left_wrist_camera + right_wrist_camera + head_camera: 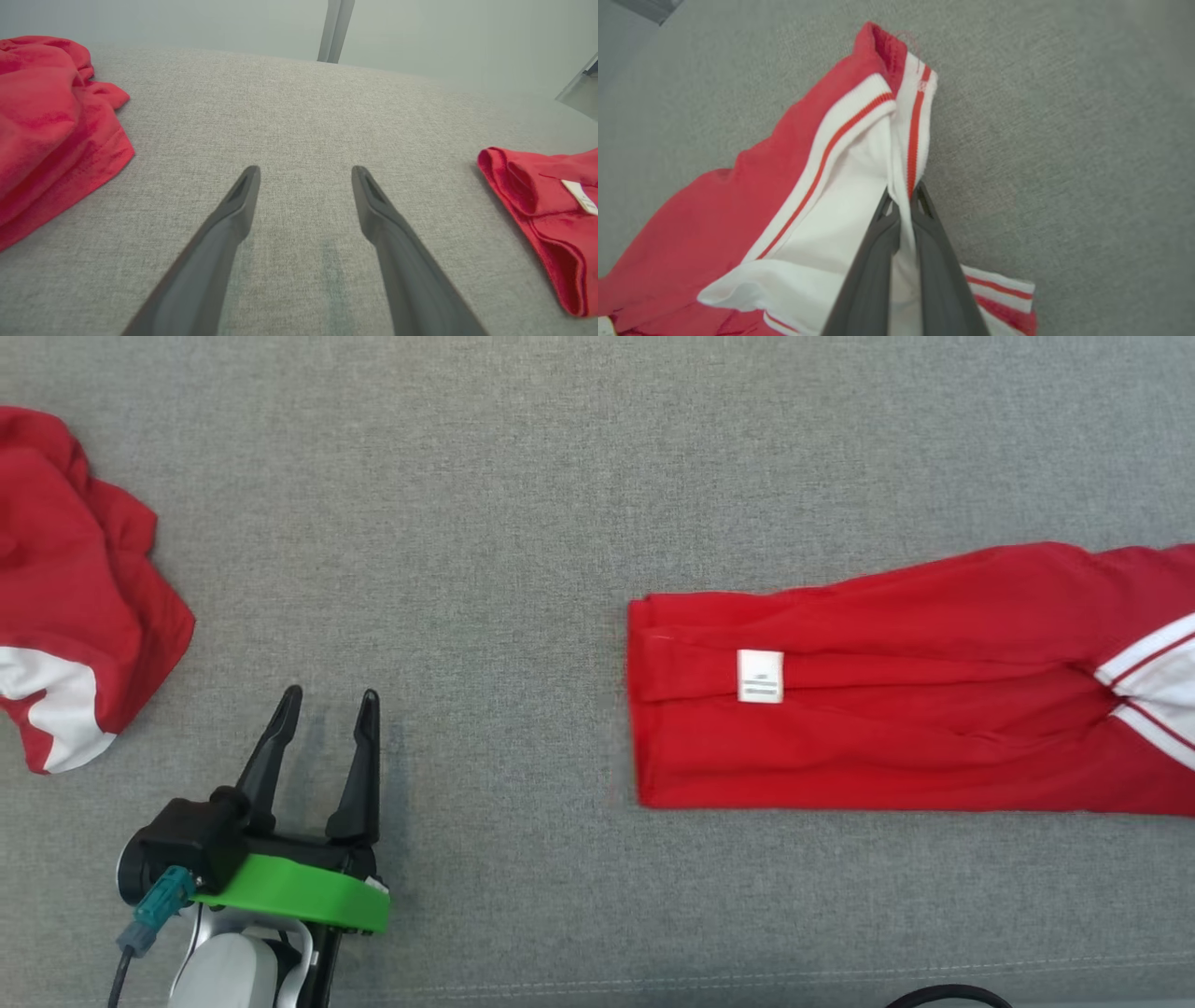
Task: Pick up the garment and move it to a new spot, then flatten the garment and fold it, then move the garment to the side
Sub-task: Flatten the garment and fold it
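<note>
1. Well, small white label (760, 676): print unreadable.
2. On grey fabric surface (523, 476): folded red fabric garment (887, 709) w/ white striped trim.
3. Trim clamped in right end effector (903, 196); left end effector (330, 693) wide open, empty.

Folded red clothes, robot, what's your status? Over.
Left tool open, holding nothing. Right tool shut on striped edge of folded garment. Other red garment crumpled far left, out of the way.

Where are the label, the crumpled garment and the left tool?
label (760, 676): head view, middle of the white tag.
crumpled garment (84, 569): head view, red cloth near its middle.
left tool (331, 693): head view, midway between its two fingertips.
</note>
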Robot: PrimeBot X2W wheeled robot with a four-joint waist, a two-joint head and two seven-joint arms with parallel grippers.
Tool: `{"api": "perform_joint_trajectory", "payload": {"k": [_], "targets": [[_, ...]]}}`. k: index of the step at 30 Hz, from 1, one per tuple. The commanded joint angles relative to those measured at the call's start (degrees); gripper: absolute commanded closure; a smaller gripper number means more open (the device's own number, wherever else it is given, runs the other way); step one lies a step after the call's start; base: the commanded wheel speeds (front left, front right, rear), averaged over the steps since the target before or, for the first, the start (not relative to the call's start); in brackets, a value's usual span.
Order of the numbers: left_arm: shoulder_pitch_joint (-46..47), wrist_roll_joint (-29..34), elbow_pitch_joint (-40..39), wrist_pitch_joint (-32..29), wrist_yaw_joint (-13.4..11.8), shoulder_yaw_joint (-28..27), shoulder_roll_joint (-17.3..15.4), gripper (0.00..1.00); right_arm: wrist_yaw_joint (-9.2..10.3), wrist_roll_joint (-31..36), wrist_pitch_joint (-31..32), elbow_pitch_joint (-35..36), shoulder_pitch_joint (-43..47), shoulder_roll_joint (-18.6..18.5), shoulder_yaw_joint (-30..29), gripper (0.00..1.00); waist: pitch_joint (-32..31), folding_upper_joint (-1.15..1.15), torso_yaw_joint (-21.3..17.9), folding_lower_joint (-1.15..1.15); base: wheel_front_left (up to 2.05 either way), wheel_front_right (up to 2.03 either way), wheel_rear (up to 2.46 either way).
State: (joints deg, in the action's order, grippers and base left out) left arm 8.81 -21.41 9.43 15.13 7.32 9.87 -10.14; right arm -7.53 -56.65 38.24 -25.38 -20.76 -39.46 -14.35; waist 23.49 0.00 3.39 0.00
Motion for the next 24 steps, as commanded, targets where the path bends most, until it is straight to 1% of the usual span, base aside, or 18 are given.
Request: {"api": "perform_joint_trajectory", "payload": {"k": [1, 2, 4, 6, 10, 11, 12, 14, 16, 18, 20, 22, 24], "targets": [[-0.28, -0.22, 0.04, -0.01, 0.21, 0.51, 0.19, 0.00, 0.08, 0.81, 0.62, -0.95, 0.78, -1.00, -3.63, 1.00, -1.33, 0.00, 0.49, 0.00, 0.00, 0.00, 0.00], [-0.57, -0.13, 0.27, -0.01, 0.21, 0.75, 0.29, 0.00, 0.08, 1.11, 1.29, -0.94, 0.95, -1.39, -5.40, 1.00, -1.73, 0.00, 0.60, 0.00, 0.00, 0.00, 0.00], [-1.12, -0.09, 0.71, -0.01, 0.22, 1.14, 0.71, 0.00, 0.04, 1.36, 3.28, 1.32, 0.57, -1.21, -7.81, 1.00, -2.38, 0.00, 0.63, 0.00, 0.00, 0.00, 0.00], [-1.55, -0.23, 1.19, -0.01, 0.22, 1.65, 1.11, 0.00, 0.04, 0.57, 5.91, 6.05, 0.55, 0.63, -8.07, 1.00, -3.11, 0.00, 0.66, 0.00, 0.00, 0.00, 0.00], [-1.82, -0.14, 1.64, -0.01, 0.23, 1.66, 1.30, 0.00, 0.04, -2.37, 11.58, 22.49, 3.73, 6.58, -3.55, 1.00, -4.07, 0.00, 0.04, 0.00, 0.00, 0.00, 0.00], [-1.82, -0.14, 1.64, -0.01, 0.23, 1.66, 1.30, 0.00, 0.04, -2.37, 11.58, 22.49, 3.73, 6.58, -3.55, 1.00, -4.07, 0.00, 0.04, 0.00, 0.00, 0.00, 0.00], [-2.25, 0.00, 1.97, -0.01, 0.23, 1.40, 1.14, 0.00, 0.04, -2.89, 12.65, 26.77, 4.49, 8.38, -1.78, 1.00, -4.11, 0.00, -0.42, 0.00, 0.00, 0.00, 0.00], [-2.72, 0.80, 2.80, -0.01, 0.23, 1.70, 0.35, 0.00, 0.04, -1.79, 13.83, 34.40, 5.42, 11.99, 2.28, 1.00, -3.74, 0.00, -1.50, 0.00, 0.00, 0.00, 0.00], [-2.17, 1.03, 3.46, -0.01, 0.24, 2.36, -0.20, 0.00, 0.05, 1.01, 13.70, 38.88, 5.64, 15.69, 6.65, 1.00, -3.11, 0.00, -2.22, 0.00, 0.00, 0.00, 0.00], [-0.95, 1.21, 4.16, -0.01, 0.24, 3.09, -0.72, 0.00, 0.04, 4.52, 13.10, 40.36, 4.99, 19.36, 11.04, 1.00, -2.45, 0.00, -2.38, 0.00, 0.00, 0.00, 0.00], [0.35, 1.27, 4.47, -0.01, 0.23, 3.78, -0.83, 0.00, 0.04, 7.82, 12.10, 39.62, 4.08, 22.68, 15.33, 1.00, -1.74, 0.00, -2.10, 0.00, 0.00, 0.00, 0.00], [1.27, 1.00, 4.80, -0.01, 0.23, 4.36, -0.75, 0.00, 0.04, 10.51, 10.82, 37.76, 3.51, 25.21, 19.46, 1.00, -1.08, 0.00, -1.55, 0.00, 0.00, 0.00, 0.00], [2.22, 0.88, 5.14, -0.01, 0.23, 4.42, -0.78, 0.00, 0.04, 12.74, 9.37, 35.62, 2.67, 26.56, 22.73, 1.00, -0.17, 0.00, -0.95, 0.00, 0.00, 0.00, 0.00]]}}
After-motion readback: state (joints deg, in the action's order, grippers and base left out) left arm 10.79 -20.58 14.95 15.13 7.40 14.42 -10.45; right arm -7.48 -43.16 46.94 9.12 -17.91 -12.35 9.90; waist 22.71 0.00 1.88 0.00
